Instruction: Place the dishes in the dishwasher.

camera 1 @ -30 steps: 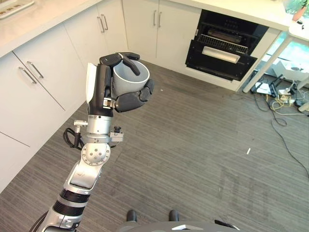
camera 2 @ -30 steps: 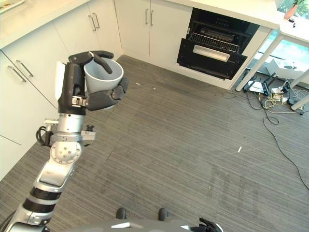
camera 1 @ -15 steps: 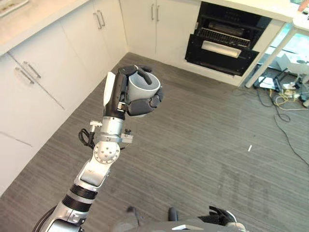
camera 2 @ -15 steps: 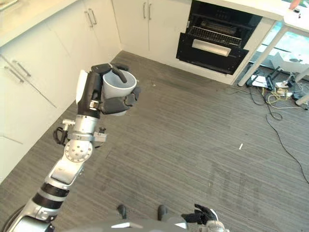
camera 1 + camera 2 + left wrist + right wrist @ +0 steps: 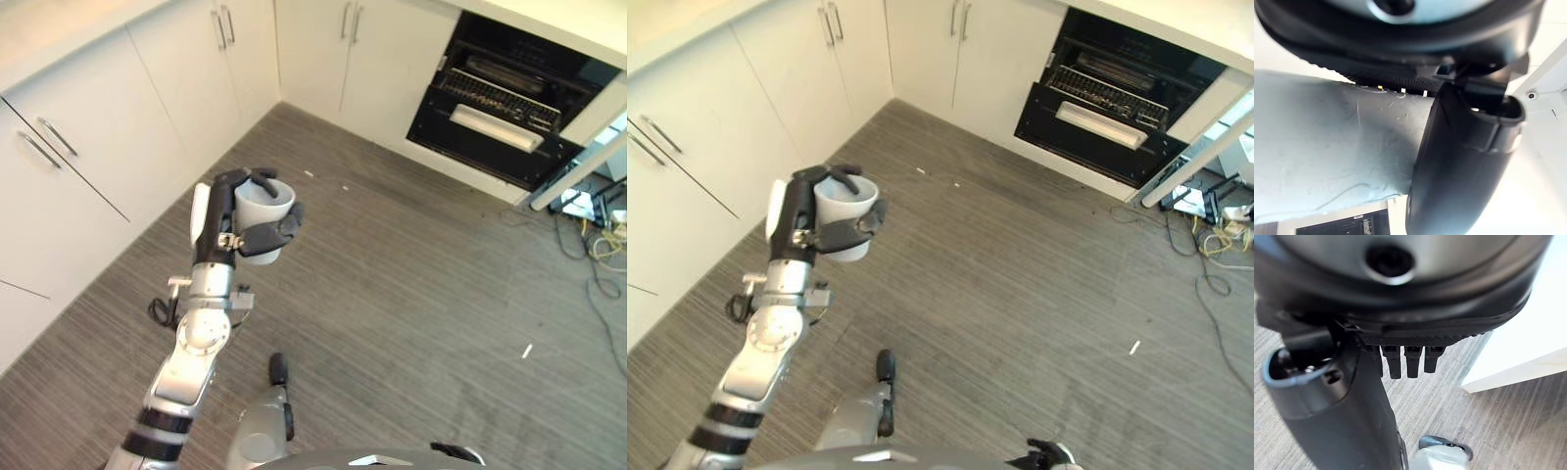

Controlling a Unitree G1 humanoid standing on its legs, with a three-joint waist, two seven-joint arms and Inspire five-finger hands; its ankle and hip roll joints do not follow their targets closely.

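Grey plank floor (image 5: 411, 294) stretches to the open dishwasher (image 5: 505, 103). Your left hand (image 5: 257, 230) wraps its fingers round a pale cup (image 5: 263, 211), upright. Likely light, rigid, smooth, breakable: keep hold round its wall.

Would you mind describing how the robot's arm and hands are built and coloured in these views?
The left arm is silver-grey metal with a round disc-shaped joint and dark bands lower down. Its left robot hand is dark, with a white cover along its outer side. The right robot hand is likewise dark, with a row of short ribbed finger bases under a textured edge.
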